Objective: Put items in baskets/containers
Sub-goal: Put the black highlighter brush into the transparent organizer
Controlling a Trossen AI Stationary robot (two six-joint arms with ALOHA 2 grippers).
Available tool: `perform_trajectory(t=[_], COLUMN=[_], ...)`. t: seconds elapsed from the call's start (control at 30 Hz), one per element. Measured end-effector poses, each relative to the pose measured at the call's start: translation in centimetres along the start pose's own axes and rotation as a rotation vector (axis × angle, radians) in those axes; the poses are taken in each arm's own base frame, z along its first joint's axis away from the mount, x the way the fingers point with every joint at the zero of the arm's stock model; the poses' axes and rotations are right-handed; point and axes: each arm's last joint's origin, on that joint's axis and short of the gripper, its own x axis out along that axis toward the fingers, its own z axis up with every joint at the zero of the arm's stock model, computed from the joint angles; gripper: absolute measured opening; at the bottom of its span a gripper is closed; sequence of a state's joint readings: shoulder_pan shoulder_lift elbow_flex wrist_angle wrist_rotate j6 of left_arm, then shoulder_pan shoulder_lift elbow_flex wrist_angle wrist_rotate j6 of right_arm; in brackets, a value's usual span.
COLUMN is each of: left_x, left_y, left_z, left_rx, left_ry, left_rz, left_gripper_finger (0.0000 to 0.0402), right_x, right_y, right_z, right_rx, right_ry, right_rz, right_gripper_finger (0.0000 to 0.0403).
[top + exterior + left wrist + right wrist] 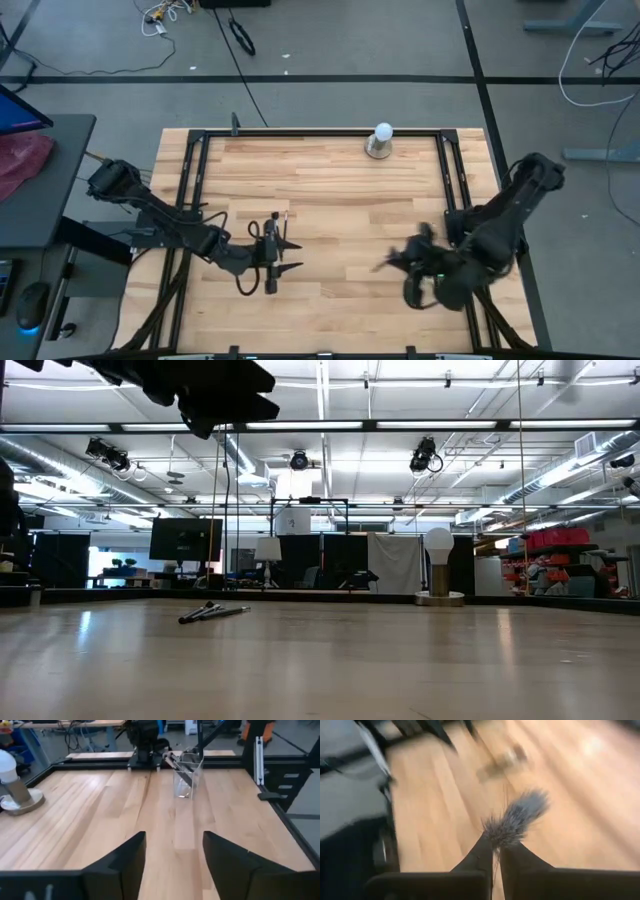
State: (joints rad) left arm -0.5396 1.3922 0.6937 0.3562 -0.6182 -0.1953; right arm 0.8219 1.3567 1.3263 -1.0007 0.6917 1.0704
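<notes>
My right gripper is shut on a makeup brush whose fluffy grey bristle tuft sticks out past the fingertips. In the high view it hovers right of the table's middle, about midway between the far and near edges. The clear organiser stands upright on the table in front of the right arm, with a dark brush handle leaning in it. My left gripper is open and touches nothing; it points toward the organiser. A few dark brushes lie flat on the wood near the left gripper. My right gripper pinches the brush between its two fingertips just behind the bristle tuft. The tuft points forward beyond the fingers, along their line. The handle is hidden between the fingers. The brush end shows above the table, touching nothing.
A white ball on a round metal base stands at the table's far edge. A black frame runs round the wooden top. Bare wood lies between the two arms and the far edge.
</notes>
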Motion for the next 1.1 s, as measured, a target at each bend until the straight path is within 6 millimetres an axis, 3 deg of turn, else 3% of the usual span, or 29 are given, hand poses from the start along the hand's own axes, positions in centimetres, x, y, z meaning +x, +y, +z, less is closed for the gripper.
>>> perform_trajectory(t=[0.17, 0.33, 0.47, 0.67, 0.9, 1.1], left_x=[0.0, 0.0, 0.0, 0.1, 0.4, 0.4], left_y=[0.1, 0.1, 0.1, 0.2, 0.7, 0.7], left_z=[-0.2, -0.2, -0.2, -0.2, -0.1, -0.1], left_rx=[0.008, 0.009, 0.009, 0.004, -0.026, -0.026], left_ry=[0.015, 0.016, 0.015, 0.014, 0.016, 0.016], left_rz=[0.017, 0.018, 0.019, 0.024, 0.038, 0.036], left_gripper_finger=[0.0212, 0.0205, 0.0202, 0.0202, 0.0202, 0.0202], right_x=[-2.5, -2.7, -2.5, -2.5, -4.0, -5.0], right_y=[-1.5, -2.9, -4.0, -4.2, -3.3, -3.0], right_z=[-3.5, -7.4, -8.8, -9.1, -7.2, -7.0], right_rx=[0.188, 0.314, 0.367, 0.360, 0.348, 0.390], right_ry=[0.165, 0.284, 0.354, 0.430, 0.429, 0.633], right_rz=[-0.150, -0.306, -0.436, -0.471, -0.396, -0.413], right_gripper_finger=[0.0006, 0.0006, 0.0007, 0.0008, 0.0009, 0.0010])
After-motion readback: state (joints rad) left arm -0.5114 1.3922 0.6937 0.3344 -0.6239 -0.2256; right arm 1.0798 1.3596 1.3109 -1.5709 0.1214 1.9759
